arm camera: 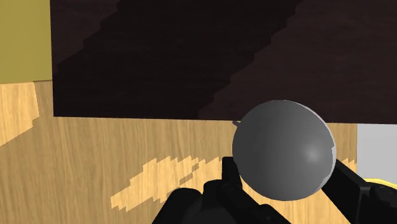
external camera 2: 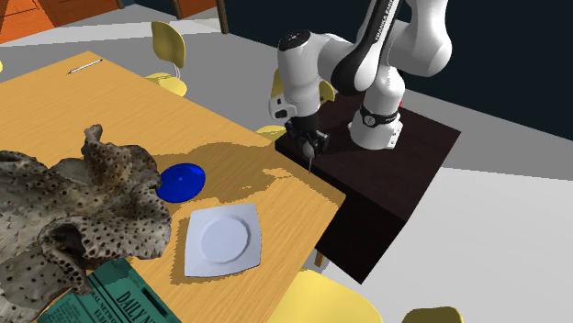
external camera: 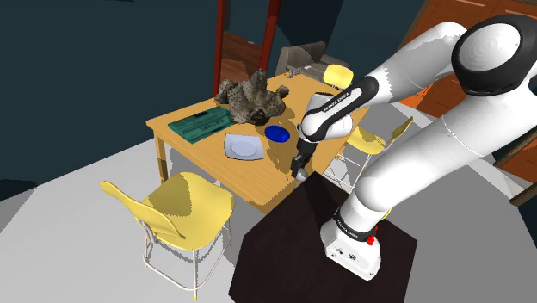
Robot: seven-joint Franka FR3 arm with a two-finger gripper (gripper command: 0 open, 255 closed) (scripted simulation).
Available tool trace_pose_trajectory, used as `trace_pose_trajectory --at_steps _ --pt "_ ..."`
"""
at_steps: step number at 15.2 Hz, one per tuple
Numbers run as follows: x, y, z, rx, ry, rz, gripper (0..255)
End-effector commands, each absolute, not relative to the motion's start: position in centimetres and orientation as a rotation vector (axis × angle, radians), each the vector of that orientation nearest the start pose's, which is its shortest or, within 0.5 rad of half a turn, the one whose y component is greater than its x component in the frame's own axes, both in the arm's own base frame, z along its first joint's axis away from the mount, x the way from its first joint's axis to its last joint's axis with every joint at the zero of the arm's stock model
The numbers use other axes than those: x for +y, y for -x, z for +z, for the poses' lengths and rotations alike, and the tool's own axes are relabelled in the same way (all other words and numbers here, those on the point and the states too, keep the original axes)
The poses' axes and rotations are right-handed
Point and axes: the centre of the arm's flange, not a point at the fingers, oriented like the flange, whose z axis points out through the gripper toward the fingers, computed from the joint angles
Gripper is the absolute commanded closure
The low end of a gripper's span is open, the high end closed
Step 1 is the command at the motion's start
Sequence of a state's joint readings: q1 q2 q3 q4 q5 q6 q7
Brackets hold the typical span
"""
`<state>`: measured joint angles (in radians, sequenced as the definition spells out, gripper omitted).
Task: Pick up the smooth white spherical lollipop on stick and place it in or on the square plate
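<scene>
Grey rather than white in the wrist view: lollipop [arm camera: 283,149], smooth round head clamped between the two black fingers [arm camera: 350,186] of the gripper [arm camera: 287,172], one finger pressed to each side. Closed on the sweet, then, not on air.

From the second exterior view, hand poised low over the corner of the wooden table [external camera 2: 275,197], just beside the dark stand [external camera 2: 418,156], with the thin stick pointing down toward the board. Impossible to say whether its tip touches the wood. Same position from the shoulder view: at the table edge closest to the stand.

Pick-up judged done or all but done. Grasp made; whether raised clear of the surface, uncertain.

Left to do: the carry and the release. Pale square plate [external camera 2: 197,220] lying bare further along the table, well apart from the gripper, nothing on it yet. Near the plate, a blue disc [external camera 2: 181,181], and past that a mottled brown rock-like lump [external camera 2: 83,202]; green newspaper [external camera 2: 119,295] at the plate's far side.

Open tabletop between hand and plate, so probably a sweep across and a gentle lowering to finish. Likely hazard: a smooth ball slipping out of a two-point pinch on the way.
</scene>
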<state>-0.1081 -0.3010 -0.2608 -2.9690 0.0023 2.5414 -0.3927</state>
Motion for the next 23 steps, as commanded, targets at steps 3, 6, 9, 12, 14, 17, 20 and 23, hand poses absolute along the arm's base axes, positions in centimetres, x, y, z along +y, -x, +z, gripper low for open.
trace_pose_trajectory --at_steps 3,6,9,12,14,17,20,23 --pt "-10.0 -29.0 24.0 -0.057 3.015 0.149 255" --pt "-10.0 -29.0 25.6 -0.057 3.015 0.149 255" --pt "-10.0 -29.0 27.2 -0.057 3.015 0.149 255" --pt "-10.0 -29.0 28.8 -0.057 3.015 0.149 255" --pt "-10.0 -29.0 29.8 -0.057 3.015 0.149 255" --pt "-10.0 -29.0 31.4 -0.057 3.015 0.149 255" --pt "-10.0 -29.0 33.0 -0.057 3.015 0.149 255" --pt "-10.3 -31.6 33.5 -0.057 3.015 0.149 255"
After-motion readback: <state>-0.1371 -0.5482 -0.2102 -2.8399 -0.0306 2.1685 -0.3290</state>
